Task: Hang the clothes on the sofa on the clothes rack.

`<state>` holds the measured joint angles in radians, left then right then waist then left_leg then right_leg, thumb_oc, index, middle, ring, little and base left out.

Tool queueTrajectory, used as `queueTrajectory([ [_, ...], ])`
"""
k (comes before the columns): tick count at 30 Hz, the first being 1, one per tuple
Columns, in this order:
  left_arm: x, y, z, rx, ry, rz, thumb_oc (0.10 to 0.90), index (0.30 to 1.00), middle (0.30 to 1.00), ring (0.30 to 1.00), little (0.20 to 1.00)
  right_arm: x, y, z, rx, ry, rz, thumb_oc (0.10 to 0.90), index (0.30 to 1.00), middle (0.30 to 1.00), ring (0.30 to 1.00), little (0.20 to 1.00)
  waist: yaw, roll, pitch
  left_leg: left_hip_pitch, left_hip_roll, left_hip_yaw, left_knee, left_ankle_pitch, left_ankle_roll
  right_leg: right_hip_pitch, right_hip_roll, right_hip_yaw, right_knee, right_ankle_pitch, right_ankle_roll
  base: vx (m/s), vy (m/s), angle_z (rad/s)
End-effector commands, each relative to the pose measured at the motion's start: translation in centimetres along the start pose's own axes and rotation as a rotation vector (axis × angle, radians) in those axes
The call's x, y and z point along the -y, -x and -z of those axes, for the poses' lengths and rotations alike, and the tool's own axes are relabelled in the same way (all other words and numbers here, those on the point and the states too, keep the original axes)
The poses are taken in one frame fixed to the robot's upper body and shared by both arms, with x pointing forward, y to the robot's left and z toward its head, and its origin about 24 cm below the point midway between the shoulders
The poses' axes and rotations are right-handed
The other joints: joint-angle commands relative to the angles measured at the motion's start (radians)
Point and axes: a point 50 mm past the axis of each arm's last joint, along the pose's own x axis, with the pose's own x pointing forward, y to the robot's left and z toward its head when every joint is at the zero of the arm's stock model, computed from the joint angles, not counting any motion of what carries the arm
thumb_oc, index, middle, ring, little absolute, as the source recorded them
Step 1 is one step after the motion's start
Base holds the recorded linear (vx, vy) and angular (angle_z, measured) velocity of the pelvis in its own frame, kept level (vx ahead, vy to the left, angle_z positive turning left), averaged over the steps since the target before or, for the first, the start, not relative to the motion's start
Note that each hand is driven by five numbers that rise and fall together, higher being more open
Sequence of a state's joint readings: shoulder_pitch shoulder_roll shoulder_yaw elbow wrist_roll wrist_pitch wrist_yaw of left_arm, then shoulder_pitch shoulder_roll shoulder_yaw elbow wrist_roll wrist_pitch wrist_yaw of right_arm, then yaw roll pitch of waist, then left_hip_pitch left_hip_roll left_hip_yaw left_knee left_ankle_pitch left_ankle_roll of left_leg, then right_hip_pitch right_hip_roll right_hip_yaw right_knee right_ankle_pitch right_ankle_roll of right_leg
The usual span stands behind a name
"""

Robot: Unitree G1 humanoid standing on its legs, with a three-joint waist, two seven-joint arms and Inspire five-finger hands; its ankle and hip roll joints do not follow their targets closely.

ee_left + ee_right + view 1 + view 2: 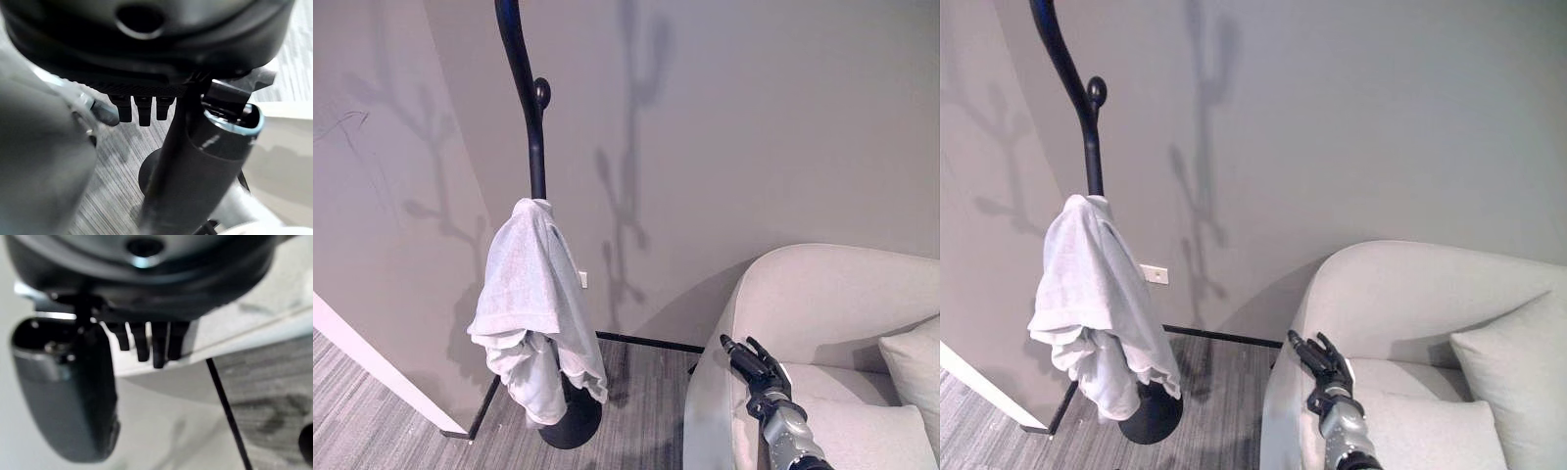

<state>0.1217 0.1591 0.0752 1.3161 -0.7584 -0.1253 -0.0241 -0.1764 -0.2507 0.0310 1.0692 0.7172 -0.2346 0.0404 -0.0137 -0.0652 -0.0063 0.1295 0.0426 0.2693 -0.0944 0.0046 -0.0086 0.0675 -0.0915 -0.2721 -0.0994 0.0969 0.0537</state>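
Observation:
A white garment (529, 294) hangs draped over a low hook of the black clothes rack (536, 147), reaching down almost to its round base (576, 423). My right hand (754, 364) hovers over the beige sofa (822, 294), to the right of the rack and well apart from the garment. It is open, with straight fingers (151, 342) and nothing in it. In the left wrist view my left hand (146, 49) is also open and holds nothing, with grey floor past its fingers (139, 110).
The rack stands in a corner between two grey walls. A wall socket (582, 280) sits behind the garment. A cushion (1508, 372) lies on the sofa's right side. A white wall edge (372, 367) runs along the grey plank floor at the left.

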Motion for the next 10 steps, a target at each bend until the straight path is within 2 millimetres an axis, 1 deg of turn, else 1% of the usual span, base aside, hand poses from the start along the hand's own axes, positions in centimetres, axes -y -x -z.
queueTrajectory([
  [1,4.6,-0.5,-1.9,0.062,-0.117,0.115,0.800,0.900,0.900,0.900,0.900,-1.1,5.5,12.9,-0.647,0.165,-0.044,0.800,0.900,0.900,0.900,0.900,0.057,0.017,0.026,-0.029,0.042,-0.068,0.007,-0.021,-0.055,0.043,-0.065,-0.005,0.012,-0.082,0.058,0.03,0.009,0.07],
  [3,4.9,-0.5,-1.9,0.061,-0.132,0.118,0.800,0.900,0.900,0.900,0.900,-0.8,5.5,12.9,-0.660,0.156,-0.022,0.800,0.900,0.900,0.900,0.900,0.059,0.019,0.025,-0.029,0.042,-0.071,0.007,-0.021,-0.056,0.045,-0.065,-0.008,0.012,-0.083,0.059,0.01,0.006,0.08],
  [4,5.1,-0.5,-2.0,0.062,-0.160,0.118,0.800,0.900,0.900,0.900,0.900,-0.7,5.1,12.3,-0.635,0.165,-0.017,0.800,0.900,0.900,0.900,0.900,0.057,0.022,0.025,-0.029,0.042,-0.072,0.007,-0.021,-0.056,0.047,-0.066,-0.012,0.012,-0.084,0.058,0.00,0.005,0.07],
  [6,5.1,-0.5,-2.0,0.059,-0.176,0.117,0.800,0.900,0.900,0.900,0.900,-0.6,4.8,12.0,-0.619,0.186,-0.011,0.800,0.900,0.900,0.900,0.900,0.057,0.023,0.024,-0.029,0.042,-0.072,0.007,-0.022,-0.056,0.048,-0.066,-0.013,0.012,-0.084,0.058,0.00,0.003,0.02],
  [8,5.0,-0.5,-1.7,0.049,-0.198,0.109,0.800,0.900,0.900,0.900,0.900,0.3,4.8,11.7,-0.614,0.210,0.022,0.800,0.900,0.900,0.900,0.900,0.053,0.026,0.023,-0.024,0.043,-0.072,0.007,-0.024,-0.055,0.051,-0.066,-0.014,0.012,-0.086,0.059,0.00,0.000,0.00],
  [9,5.0,-0.5,-1.7,0.049,-0.198,0.109,0.800,0.900,0.900,0.900,0.900,0.3,4.8,11.7,-0.614,0.210,0.022,0.800,0.900,0.900,0.900,0.900,0.053,0.026,0.023,-0.024,0.043,-0.072,0.007,-0.024,-0.055,0.051,-0.066,-0.014,0.012,-0.086,0.059,0.00,0.000,0.00],
  [10,5.0,-0.5,-1.6,0.046,-0.208,0.108,0.800,0.900,0.900,0.900,0.900,0.7,5.0,11.9,-0.624,0.216,0.037,0.800,0.900,0.900,0.900,0.900,0.051,0.027,0.022,-0.023,0.044,-0.072,0.007,-0.024,-0.055,0.052,-0.066,-0.014,0.012,-0.087,0.059,0.00,0.000,0.00],
])
